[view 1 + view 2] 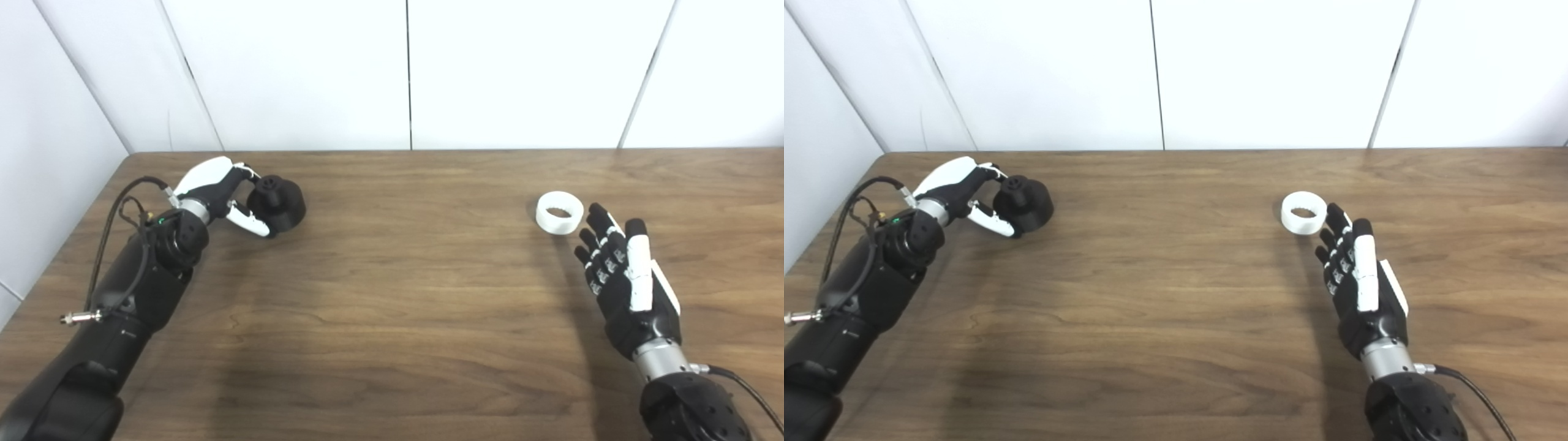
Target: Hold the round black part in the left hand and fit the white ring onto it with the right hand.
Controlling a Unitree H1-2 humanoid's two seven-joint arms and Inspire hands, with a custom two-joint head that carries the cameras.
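From table (1176, 294) centre, your left hand (968, 199) sits at ten o'clock, fingers curled against the round black part (1024, 205). At two o'clock your right hand (1356, 275) lies spread, fingertips beside the white ring (1303, 212).

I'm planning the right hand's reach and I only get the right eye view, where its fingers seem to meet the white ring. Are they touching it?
Observer: No. The left eye view shows a sliver of table between the white ring and the open right hand.
Operator: Is the left hand holding the black part?
Observer: The left hand has its fingers against the near side and top knob of the black part. I can't tell whether the grip is firm.
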